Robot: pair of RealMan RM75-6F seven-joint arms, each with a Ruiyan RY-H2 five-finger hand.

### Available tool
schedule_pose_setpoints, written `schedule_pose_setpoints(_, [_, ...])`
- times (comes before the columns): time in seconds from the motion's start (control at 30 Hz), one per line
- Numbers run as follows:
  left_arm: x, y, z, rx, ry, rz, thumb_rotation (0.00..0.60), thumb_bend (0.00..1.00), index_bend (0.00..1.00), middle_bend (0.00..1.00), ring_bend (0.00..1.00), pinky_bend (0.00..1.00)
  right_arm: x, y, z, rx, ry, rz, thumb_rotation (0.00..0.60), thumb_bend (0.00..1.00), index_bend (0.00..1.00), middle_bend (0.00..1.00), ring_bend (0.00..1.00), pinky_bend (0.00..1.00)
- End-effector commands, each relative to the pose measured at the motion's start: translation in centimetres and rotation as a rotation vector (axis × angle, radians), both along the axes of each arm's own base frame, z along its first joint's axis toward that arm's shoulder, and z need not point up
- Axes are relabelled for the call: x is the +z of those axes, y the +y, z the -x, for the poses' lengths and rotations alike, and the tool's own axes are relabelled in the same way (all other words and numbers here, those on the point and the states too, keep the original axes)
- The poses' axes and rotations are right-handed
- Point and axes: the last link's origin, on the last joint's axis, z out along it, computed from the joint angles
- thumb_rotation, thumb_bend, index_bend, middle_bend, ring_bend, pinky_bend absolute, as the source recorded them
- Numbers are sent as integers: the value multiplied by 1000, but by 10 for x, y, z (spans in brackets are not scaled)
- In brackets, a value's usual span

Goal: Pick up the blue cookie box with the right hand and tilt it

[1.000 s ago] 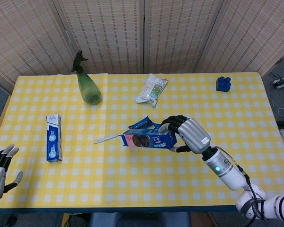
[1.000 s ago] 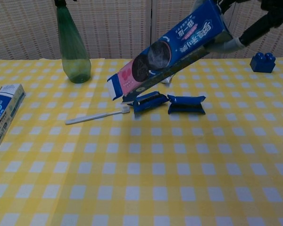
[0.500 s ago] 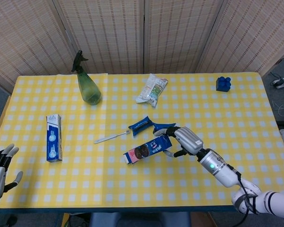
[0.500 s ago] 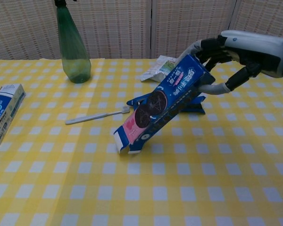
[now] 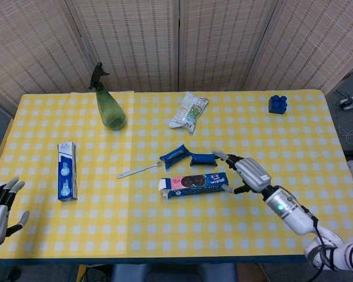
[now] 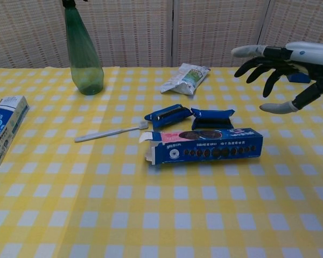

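The blue cookie box (image 5: 194, 183) (image 6: 207, 145) lies flat on the yellow checked table, its open flap end pointing left. Two small blue cookie packs (image 5: 187, 157) (image 6: 191, 116) lie just behind it. My right hand (image 5: 247, 173) (image 6: 280, 59) hovers to the right of the box with fingers spread, holding nothing and clear of the box. My left hand (image 5: 0, 205) rests open at the table's near left corner, seen only in the head view.
A green spray bottle (image 5: 109, 103) (image 6: 82, 54) stands at the back left. A white-and-blue box (image 5: 67, 171) (image 6: 4, 129) lies at the left, a white toothbrush (image 5: 140, 170) (image 6: 110, 131) left of the packs, a snack bag (image 5: 189, 110) (image 6: 185, 78) behind, a blue brick (image 5: 277, 103) at the back right.
My right hand lowered the tilted cookie box, let go of it and drew back to the right with fingers spread. The box now lies flat on the table.
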Motion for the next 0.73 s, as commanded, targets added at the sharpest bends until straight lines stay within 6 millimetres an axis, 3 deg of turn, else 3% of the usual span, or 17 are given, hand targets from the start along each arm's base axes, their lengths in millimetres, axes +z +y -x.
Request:
schedule_pose_setpoints(0.03, [0, 2, 0, -1, 0, 0, 600, 333, 191, 116, 137, 88, 20, 10, 19, -38, 52, 74, 600, 263, 0, 191, 193, 351])
schedule_pose_setpoints(0.4, [-3, 9, -3, -12, 1, -10, 600, 333, 191, 116, 137, 88, 53, 48, 65, -149, 253, 315, 600, 267, 127, 266, 200, 351])
schedule_pose_setpoints(0.73, [-6, 12, -6, -23, -2, -4, 600, 333, 191, 116, 137, 88, 79, 77, 85, -226, 278, 452, 600, 268, 192, 284, 213, 351])
